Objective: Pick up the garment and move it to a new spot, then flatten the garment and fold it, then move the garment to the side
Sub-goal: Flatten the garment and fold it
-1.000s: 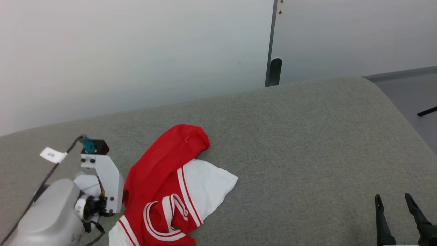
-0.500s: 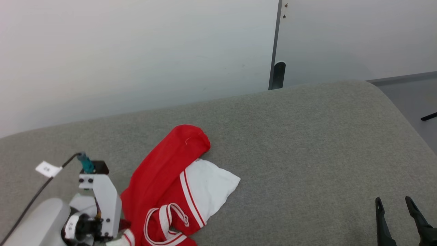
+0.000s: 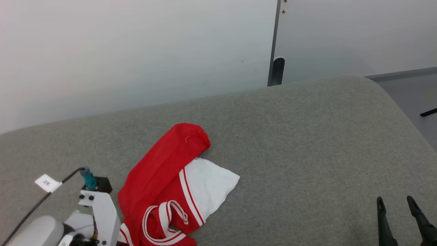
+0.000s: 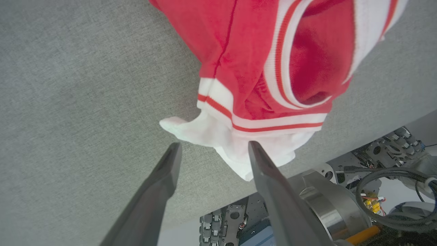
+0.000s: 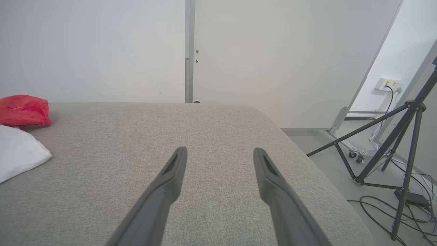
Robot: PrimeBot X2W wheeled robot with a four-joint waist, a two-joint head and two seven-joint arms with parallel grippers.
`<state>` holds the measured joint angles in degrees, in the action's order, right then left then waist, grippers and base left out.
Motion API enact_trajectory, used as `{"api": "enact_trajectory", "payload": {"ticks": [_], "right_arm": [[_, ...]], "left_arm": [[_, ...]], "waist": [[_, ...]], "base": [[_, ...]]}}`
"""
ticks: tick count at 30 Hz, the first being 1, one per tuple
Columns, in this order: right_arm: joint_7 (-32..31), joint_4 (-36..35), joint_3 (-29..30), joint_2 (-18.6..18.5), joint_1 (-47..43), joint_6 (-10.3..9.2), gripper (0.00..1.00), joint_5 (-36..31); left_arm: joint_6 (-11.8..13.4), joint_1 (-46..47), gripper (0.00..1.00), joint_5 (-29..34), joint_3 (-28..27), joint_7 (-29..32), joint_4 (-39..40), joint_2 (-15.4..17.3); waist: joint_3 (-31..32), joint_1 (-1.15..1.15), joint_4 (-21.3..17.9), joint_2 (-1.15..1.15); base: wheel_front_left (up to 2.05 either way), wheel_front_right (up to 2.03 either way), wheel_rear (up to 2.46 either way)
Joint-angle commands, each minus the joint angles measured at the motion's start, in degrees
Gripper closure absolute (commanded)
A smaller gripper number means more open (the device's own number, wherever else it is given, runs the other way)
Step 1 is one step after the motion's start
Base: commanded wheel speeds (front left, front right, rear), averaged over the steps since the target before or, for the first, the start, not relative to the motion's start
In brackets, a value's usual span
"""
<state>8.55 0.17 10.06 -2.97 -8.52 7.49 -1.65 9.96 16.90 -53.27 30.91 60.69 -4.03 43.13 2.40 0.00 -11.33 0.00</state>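
Observation:
The garment (image 3: 170, 184), a red jersey with white sleeves and striped trim, lies crumpled on the grey padded surface (image 3: 290, 143) at the lower left of the head view. In the left wrist view the garment (image 4: 259, 68) fills the upper right, and my left gripper (image 4: 212, 147) hangs open just short of its white sleeve end, nothing between the fingers. My left arm (image 3: 95, 212) sits beside the garment's left edge. Far to the right, my right gripper (image 3: 396, 202) stands open over bare fabric; in its own view the right gripper (image 5: 220, 153) is empty, the garment (image 5: 20, 136) at far left.
A white wall with a dark vertical seam (image 3: 275, 41) rises behind the surface. The surface's rounded right edge (image 3: 403, 109) drops to the floor, where a black tripod (image 5: 392, 143) and cables (image 5: 403, 212) stand. The robot's own base (image 4: 341, 191) shows below the near edge.
My left arm has drawn back toward the near edge, away from the garment. The garment and the right gripper keep their places; the head camera shifted slightly.

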Motion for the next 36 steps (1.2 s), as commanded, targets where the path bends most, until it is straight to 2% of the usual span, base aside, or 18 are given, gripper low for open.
{"api": "enact_trajectory", "payload": {"ticks": [1,4,11,13,14,15,16,17,20,24,36], "right_arm": [[0.1,-0.1,-0.3,0.2,0.2,0.0,0.0,0.1],[0.0,0.0,-0.5,0.2,0.7,0.0,0.0,0.2],[0.1,0.4,-1.0,0.2,1.5,0.0,0.0,0.0],[0.2,0.5,-1.0,0.2,1.7,0.0,0.0,0.0],[0.3,0.6,-0.9,0.2,1.8,0.0,0.0,-0.1],[0.4,0.7,-0.9,0.1,1.9,0.0,0.0,-0.1],[0.4,0.8,-0.8,0.2,1.9,0.0,0.0,-0.1],[0.5,0.9,-0.8,0.2,1.9,0.0,0.0,-0.1],[0.7,1.1,-0.4,0.1,1.9,0.0,0.0,-0.1],[1.0,1.5,-0.1,0.0,1.9,0.0,0.0,-0.3],[1.6,2.9,-0.7,-0.4,1.9,0.0,0.0,0.0]], "left_arm": [[-0.2,-0.7,0.0,0.3,0.0,-0.6,-0.1,-0.1],[-0.3,-0.4,0.0,0.5,0.0,-2.7,-2.0,-1.9],[-4.4,0.3,0.0,2.9,3.0,-7.1,-11.2,-5.1],[-4.9,0.7,0.0,2.4,2.9,-8.3,-14.2,-6.7],[-5.4,0.7,0.07,2.3,3.1,-8.7,-15.7,-7.1],[-6.0,0.9,0.27,2.6,3.6,-9.0,-17.0,-7.5],[-6.3,1.1,0.68,2.5,3.6,-9.4,-18.3,-7.9],[-6.8,1.3,1.0,2.2,3.7,-9.6,-19.3,-8.6],[-8.6,2.2,1.0,2.6,4.5,-9.6,-21.6,-8.7],[-10.3,5.3,1.0,4.1,4.9,-9.1,-21.8,-6.7],[-12.7,12.4,1.0,12.0,7.0,-7.3,-19.7,2.3]], "waist": [[-0.2,0.0,0.1,0.0],[-0.5,0.0,0.2,0.0],[-1.5,0.0,-0.2,0.0],[-1.7,0.0,-0.3,0.0],[-1.8,0.0,-0.4,0.0],[-1.9,0.0,-0.5,0.0],[-2.0,0.0,-0.5,0.0],[-2.0,0.0,-0.5,0.0],[-2.0,0.0,-0.4,0.0],[-1.7,0.0,0.1,0.0],[-0.6,0.0,0.7,0.0]], "base": [[0.0,0.0,0.0],[0.0,0.0,0.0],[0.0,0.0,0.0],[0.0,0.0,0.0],[0.0,0.0,0.0],[0.0,0.0,0.0],[0.0,0.0,0.0],[0.0,0.0,0.0],[0.0,0.0,0.0],[0.0,0.0,0.0],[0.0,0.0,0.0]]}}
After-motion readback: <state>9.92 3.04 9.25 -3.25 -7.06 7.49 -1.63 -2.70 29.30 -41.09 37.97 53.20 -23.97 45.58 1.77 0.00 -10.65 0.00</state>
